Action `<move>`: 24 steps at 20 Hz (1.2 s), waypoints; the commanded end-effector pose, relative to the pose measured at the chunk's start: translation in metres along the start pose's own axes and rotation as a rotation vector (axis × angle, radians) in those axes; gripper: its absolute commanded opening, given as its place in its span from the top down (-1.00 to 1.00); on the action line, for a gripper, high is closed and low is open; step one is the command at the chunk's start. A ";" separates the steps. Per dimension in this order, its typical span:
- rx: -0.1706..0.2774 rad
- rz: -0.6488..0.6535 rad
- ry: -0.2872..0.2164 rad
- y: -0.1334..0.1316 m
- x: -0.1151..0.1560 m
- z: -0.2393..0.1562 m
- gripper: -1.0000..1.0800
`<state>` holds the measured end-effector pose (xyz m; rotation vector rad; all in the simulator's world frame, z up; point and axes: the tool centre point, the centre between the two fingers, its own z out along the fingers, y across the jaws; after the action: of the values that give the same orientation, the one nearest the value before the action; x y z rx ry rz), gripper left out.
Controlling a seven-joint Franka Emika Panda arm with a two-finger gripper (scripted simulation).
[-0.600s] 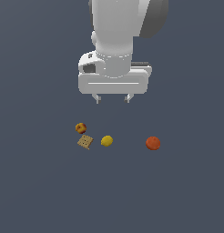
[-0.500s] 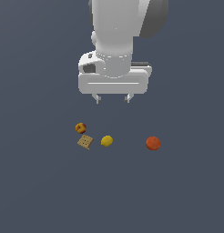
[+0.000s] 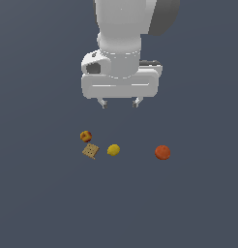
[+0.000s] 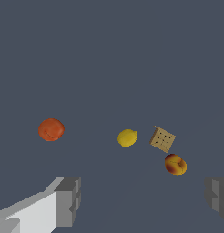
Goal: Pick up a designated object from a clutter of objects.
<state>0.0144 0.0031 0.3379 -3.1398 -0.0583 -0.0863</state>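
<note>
My gripper (image 3: 119, 103), jaws spread, hangs to one side of the mottled red-yellow fruit (image 3: 85, 136); I should centre carefully, since the holed tan cracker (image 3: 90, 151) seemingly touches it.

Simulated test scene, not real room: flat slate-grey ground (image 3: 38, 203) filling whole frame, showing no walls, furniture or horizon. White arm (image 3: 122, 38) rendering smooth and textureless, hanging at 12 o'clock in exterior view. Four small props lying in loose row on bare surface: peach-like fruit (image 3: 85, 136) and cracker (image 3: 90, 151) sitting at 8 o'clock of centre, yellow ball (image 3: 113, 150) near middle, orange-red ball (image 3: 162, 152) lying toward 4 o'clock. Shadows showing faint, edges blocky.
</note>
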 end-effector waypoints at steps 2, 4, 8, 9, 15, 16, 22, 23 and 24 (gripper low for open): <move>0.001 -0.001 0.001 0.000 0.000 0.000 -0.92; 0.001 -0.004 0.000 0.001 0.000 0.001 -0.92; 0.002 -0.020 -0.001 0.004 0.000 0.006 -0.92; 0.002 -0.026 -0.001 0.006 0.000 0.008 -0.92; 0.005 -0.078 -0.004 0.018 0.000 0.025 -0.92; 0.006 -0.090 -0.005 0.020 -0.001 0.029 -0.92; 0.010 -0.175 -0.010 0.040 -0.004 0.057 -0.92; 0.011 -0.192 -0.010 0.044 -0.005 0.063 -0.92; 0.012 -0.209 -0.011 0.048 -0.006 0.068 -0.92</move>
<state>0.0150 -0.0390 0.2780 -3.1163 -0.3457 -0.0699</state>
